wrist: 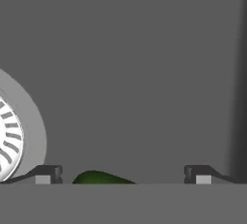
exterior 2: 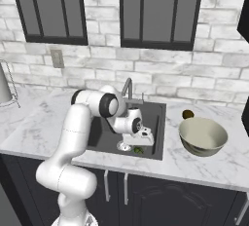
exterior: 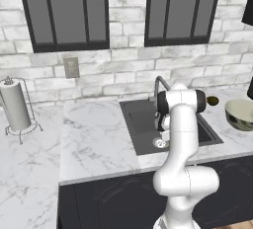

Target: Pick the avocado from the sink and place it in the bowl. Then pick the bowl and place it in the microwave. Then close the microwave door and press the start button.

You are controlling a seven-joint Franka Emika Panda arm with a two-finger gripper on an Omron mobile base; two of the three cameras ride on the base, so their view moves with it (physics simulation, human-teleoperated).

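The gripper (wrist: 123,174) hangs low inside the sink (exterior 2: 99,140) with its 2 fingertips (wrist: 48,174) spread wide, released and empty, because the 1 avocado (wrist: 99,177) lies on the basin floor between them, just beside the 1 steel drain (wrist: 12,136). The 1 bowl (exterior 2: 203,135) waits on the counter (exterior 2: 219,164) to the sink's right, probably so the fruit has only a short trip.

The end effector (wrist: 123,175) is low inside the sink (exterior 2: 158,110), its tips wide apart with the avocado (wrist: 102,178) between them. The drain (wrist: 14,138) lies beside one tip, a basin wall near the other. The faucet (exterior 2: 127,87) stands behind.
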